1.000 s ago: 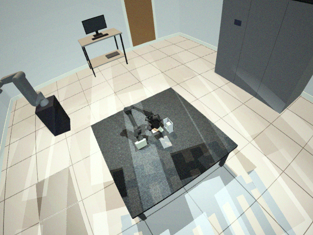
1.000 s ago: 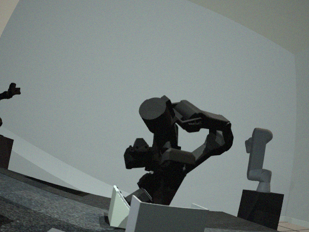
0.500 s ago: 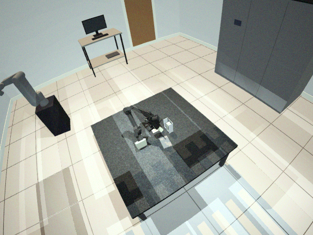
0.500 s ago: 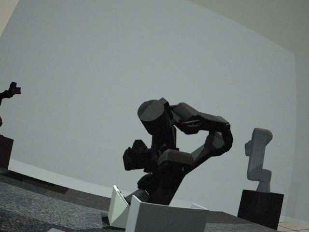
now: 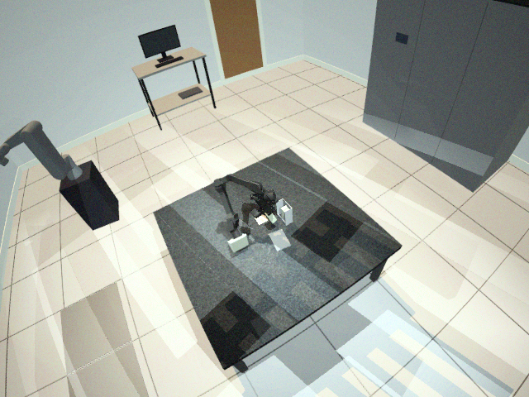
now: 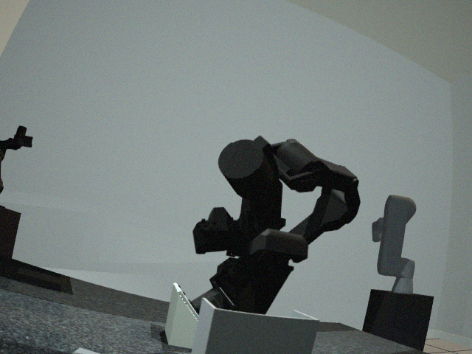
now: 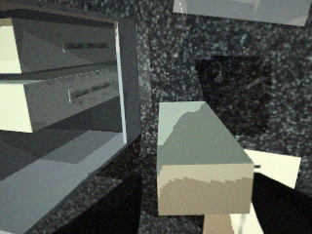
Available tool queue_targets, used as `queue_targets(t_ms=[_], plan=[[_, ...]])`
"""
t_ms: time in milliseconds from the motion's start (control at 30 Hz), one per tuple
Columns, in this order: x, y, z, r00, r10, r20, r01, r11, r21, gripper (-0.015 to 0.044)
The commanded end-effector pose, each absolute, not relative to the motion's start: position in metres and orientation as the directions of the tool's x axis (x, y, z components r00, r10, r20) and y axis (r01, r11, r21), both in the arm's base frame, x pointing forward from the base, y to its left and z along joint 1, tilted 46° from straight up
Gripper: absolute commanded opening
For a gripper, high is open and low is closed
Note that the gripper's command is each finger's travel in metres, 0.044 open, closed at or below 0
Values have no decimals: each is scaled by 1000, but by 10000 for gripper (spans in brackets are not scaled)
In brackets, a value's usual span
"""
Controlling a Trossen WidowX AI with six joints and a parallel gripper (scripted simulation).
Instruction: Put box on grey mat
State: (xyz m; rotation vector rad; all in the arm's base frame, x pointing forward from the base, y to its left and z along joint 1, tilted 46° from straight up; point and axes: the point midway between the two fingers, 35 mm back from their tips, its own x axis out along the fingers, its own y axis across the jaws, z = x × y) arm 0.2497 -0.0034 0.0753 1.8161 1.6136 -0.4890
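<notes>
The claw (image 5: 265, 213) (image 6: 248, 293) (image 7: 194, 181) is open, its fingers flanking the box (image 5: 271, 218) (image 7: 205, 141) outside the bin (image 5: 288, 217) (image 6: 262, 331) (image 7: 122, 83). The box is a plain rectangular block: upper face grey-green, end face tan, partly shaded. No code is legible on it. Beside the bin, the mat (image 5: 279, 240) (image 7: 244, 9) lies pale grey. Two boxes (image 7: 73, 99) occupy the bin.
</notes>
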Motion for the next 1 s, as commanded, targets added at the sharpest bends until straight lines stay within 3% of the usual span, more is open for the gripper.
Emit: queue_targets(t_ms=[0, 533, 767, 967], plan=[[255, -2, 75, 125, 731, -670, 981, 8, 192, 243], [280, 3, 77, -45, 719, -694, 988, 135, 75, 243], [278, 1, 77, -15, 723, -690, 989, 111, 95, 427], [280, -10, 88, -16, 722, -691, 989, 112, 93, 440]])
